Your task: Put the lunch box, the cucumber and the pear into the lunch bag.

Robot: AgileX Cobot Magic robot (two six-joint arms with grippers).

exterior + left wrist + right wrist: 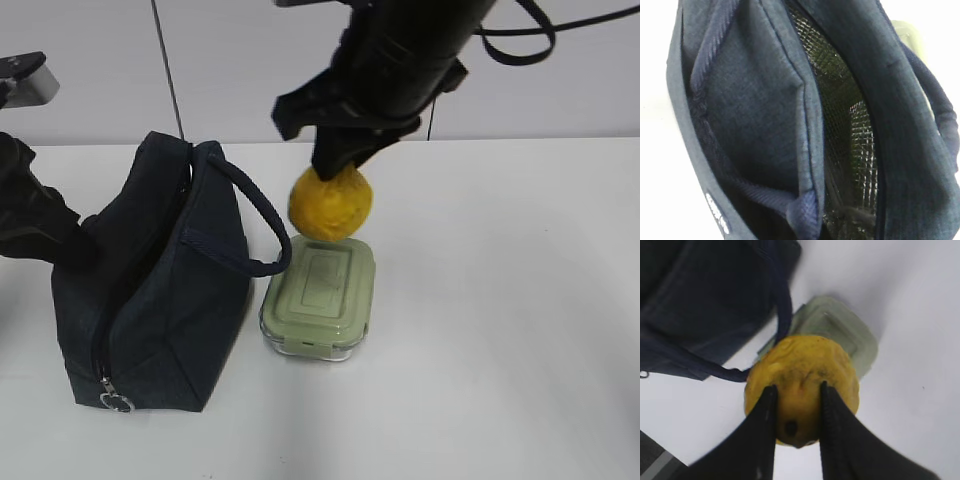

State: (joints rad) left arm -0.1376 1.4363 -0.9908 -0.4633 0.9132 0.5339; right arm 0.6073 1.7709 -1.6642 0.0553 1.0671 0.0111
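Observation:
The navy lunch bag (150, 290) stands at the left with its zipper open. Its silver lining (850, 115) shows in the left wrist view. My left gripper (78, 245) presses into the bag's left flap. The bunched rim (805, 212) looks pinched, and the fingers are hidden by fabric. My right gripper (338, 170) is shut on the yellow pear (330, 205) and holds it in the air above the far end of the lunch box (320, 295). In the right wrist view the gripper (797, 389) clamps the pear (802, 365) at its neck. The cucumber is out of view.
The bag's loop handle (250, 215) arches toward the lunch box and nearly touches its lid. The zipper's ring pull (117, 403) hangs at the bag's front bottom corner. White table (500, 330) stretches to the right and front.

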